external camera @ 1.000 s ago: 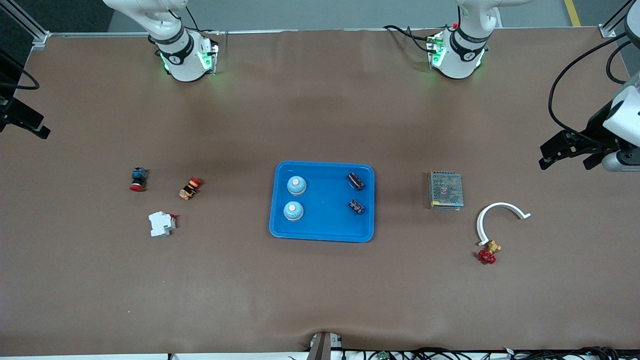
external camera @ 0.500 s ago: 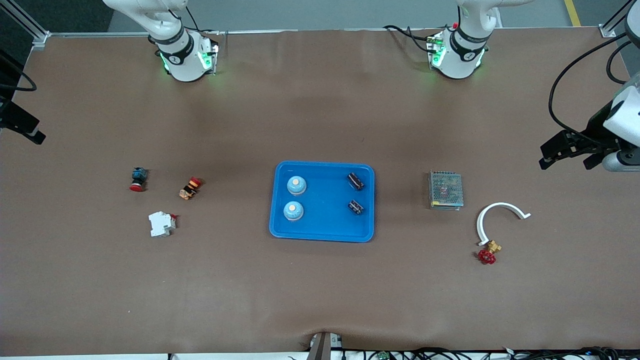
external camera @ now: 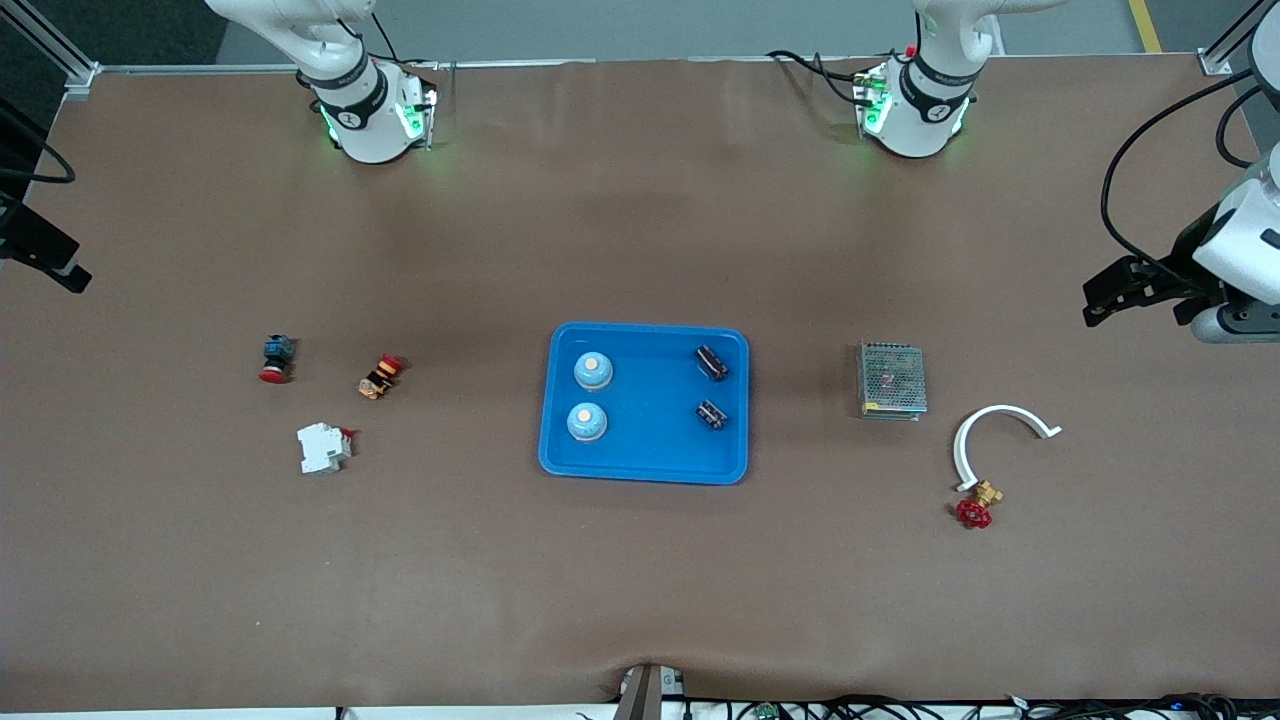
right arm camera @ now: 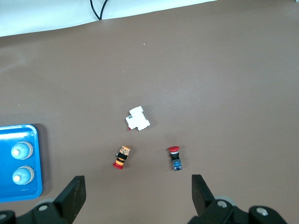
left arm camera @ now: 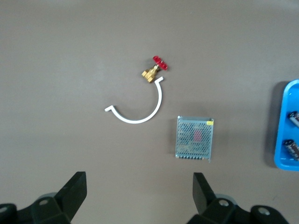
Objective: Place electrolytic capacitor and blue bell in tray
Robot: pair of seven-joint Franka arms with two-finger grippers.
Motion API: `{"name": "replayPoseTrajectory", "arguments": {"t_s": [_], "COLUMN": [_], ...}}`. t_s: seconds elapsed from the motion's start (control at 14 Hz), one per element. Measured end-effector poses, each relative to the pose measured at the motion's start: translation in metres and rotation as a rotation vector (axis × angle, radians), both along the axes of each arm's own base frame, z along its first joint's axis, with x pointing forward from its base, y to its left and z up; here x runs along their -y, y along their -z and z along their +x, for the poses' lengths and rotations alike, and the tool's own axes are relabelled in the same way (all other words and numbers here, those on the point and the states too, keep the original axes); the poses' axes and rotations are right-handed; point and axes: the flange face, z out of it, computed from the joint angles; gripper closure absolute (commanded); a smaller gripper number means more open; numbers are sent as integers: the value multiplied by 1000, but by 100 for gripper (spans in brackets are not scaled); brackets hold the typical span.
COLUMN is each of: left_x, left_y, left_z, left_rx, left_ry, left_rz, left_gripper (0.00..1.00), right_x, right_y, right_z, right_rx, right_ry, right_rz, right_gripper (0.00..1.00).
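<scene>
Tray and fingers are well apart. The left gripper (left arm camera: 139, 192) holds its fingers (left arm camera: 74, 189) spread wide with nothing between them. It hangs over bare desk (external camera: 640, 600) at the left arm's end, at about 2 o'clock from the tray (external camera: 648, 470) in the front view, and its wrist camera looks straight down. The right gripper (right arm camera: 135, 192) is likewise spread and empty. It hangs over the right arm's end of the desk, at about 10 o'clock from the tray, and also faces down.

The tray lies flat at mid-desk, its long axis running 9 to 3 o'clock. Inside, toward the right arm's end, two blue bells (external camera: 593, 371) (external camera: 587, 422) stand upright, buttons up, one at 12 o'clock of the other. Toward the left arm's end lie two electrolytic capacitors (external camera: 711, 362) (external camera: 712, 413) on their sides, each with its long axis roughly 10 to 4 o'clock.

At 3 o'clock of the tray sits a grey mesh box (external camera: 891, 380). A white curved clip (external camera: 1000, 412) and a brass valve (external camera: 978, 505) lie at its 4 o'clock. At the tray's 9 o'clock lie a red push button (external camera: 275, 360), an orange switch (external camera: 379, 377) and a white breaker (external camera: 323, 447).
</scene>
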Motion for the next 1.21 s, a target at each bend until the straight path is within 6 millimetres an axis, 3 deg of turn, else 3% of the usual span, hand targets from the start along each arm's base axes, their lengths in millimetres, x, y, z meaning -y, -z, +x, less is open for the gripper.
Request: {"name": "replayPoseTrajectory", "arguments": {"t_s": [0.5, 0.79, 1.21], "left_x": [7, 10, 11], "left_y": [-9, -28, -28], "left_z": [-4, -3, -3], "left_rx": [-17, 19, 18], "left_ry": [-62, -57, -57], "left_rz": [-29, -33, -33], "left_gripper": [0, 0, 0], "right_x": [-2, -2, -2], "right_y": [0, 0, 2], "right_z": [0, 1, 2], "right_rx": [1, 1, -3], "right_ry": [-4, -4, -5], "right_rz": [0, 0, 0], "right_gripper": [0, 0, 0]}}
